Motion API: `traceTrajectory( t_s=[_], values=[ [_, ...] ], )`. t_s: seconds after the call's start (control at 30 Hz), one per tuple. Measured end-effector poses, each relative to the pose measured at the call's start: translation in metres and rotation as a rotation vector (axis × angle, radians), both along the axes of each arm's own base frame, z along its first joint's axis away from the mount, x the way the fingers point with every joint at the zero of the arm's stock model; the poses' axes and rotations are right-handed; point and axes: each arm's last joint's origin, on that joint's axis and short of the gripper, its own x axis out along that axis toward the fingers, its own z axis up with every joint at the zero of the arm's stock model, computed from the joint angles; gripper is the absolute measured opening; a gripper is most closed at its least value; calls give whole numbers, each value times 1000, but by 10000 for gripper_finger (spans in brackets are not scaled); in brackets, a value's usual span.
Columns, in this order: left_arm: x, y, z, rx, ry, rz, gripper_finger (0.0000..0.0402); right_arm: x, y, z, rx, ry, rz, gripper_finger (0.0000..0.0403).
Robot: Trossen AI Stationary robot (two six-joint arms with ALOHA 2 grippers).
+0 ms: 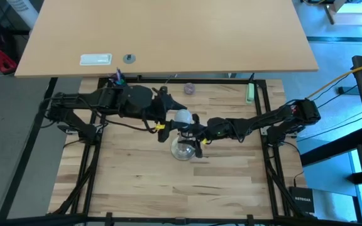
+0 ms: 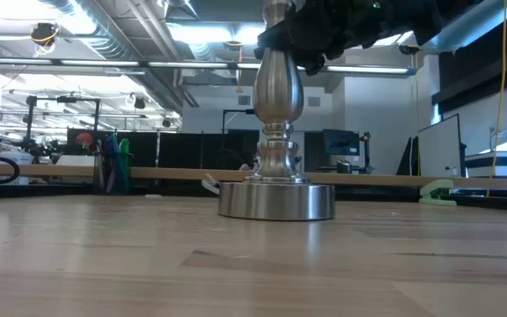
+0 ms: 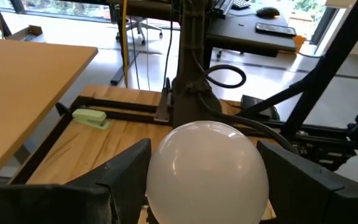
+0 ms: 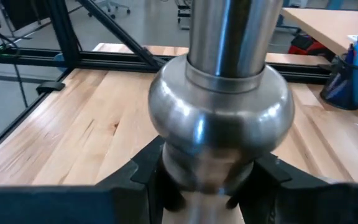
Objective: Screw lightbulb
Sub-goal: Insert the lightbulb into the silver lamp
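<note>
Left gripper [image 3: 204, 180] has its two dark fingers [image 3: 126, 171] spread wide around the lightbulb [image 3: 207, 171], one pressed on each flank of the globe, so it's pinching the bulb itself. In the high view the bulb [image 1: 182, 117] sits right over the lamp stand [image 1: 182, 149], mid-table.

Right gripper [image 4: 207, 180] is clamped partway shut on the stand's narrow neck just under the bulging knob [image 4: 219, 109], bracing it.

Looks to me like the twisting-in step. I'd keep the bulb dead upright over the socket, turn gently from the wrist, and let the right claw stop the stand spinning along. Too much squeeze on that globe seems like the risk; it's smooth and round, so it could slip or crack.

Materials: bulb is matte white, frosted, evenly round. Stand is shiny brushed metal, baluster-shaped with a thick disc base [image 2: 276, 200], reflective all over. Tabletop [image 1: 137, 182] is pale butcher-block wood with visible grain.
</note>
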Motion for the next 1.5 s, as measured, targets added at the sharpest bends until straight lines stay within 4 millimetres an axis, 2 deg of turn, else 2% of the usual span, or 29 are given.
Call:
traceTrajectory(
  t_s=[0.47,0.53,0.63,0.77,0.87,1.03,1.17,1.3,1.5],
  values=[
    [8,-1,-5,6,9,-4,260,2,0,-2,30,-3,-49,144],
    [8,-4,-5,4,8,-10,260,2,0,-2,28,-6,-46,172],
    [8,-5,-5,7,8,-15,260,-1,0,3,34,-7,-36,238],
    [8,-6,-5,6,8,-17,260,-17,-2,20,39,13,-23,308],
    [8,-6,-5,11,8,-20,260,-35,-4,37,39,30,-22,338],
    [8,-6,-6,12,8,-24,260,-69,-9,76,51,-83,-42,353],
    [8,-6,-6,14,8,-26,260,-80,-11,102,56,-267,-65,354],
    [8,-6,-6,14,8,-27,260,-70,-10,116,22,-313,-61,354],
    [8,-6,-6,13,8,-28,260,-36,-5,129,-1,-243,-16,349]
  ],
)
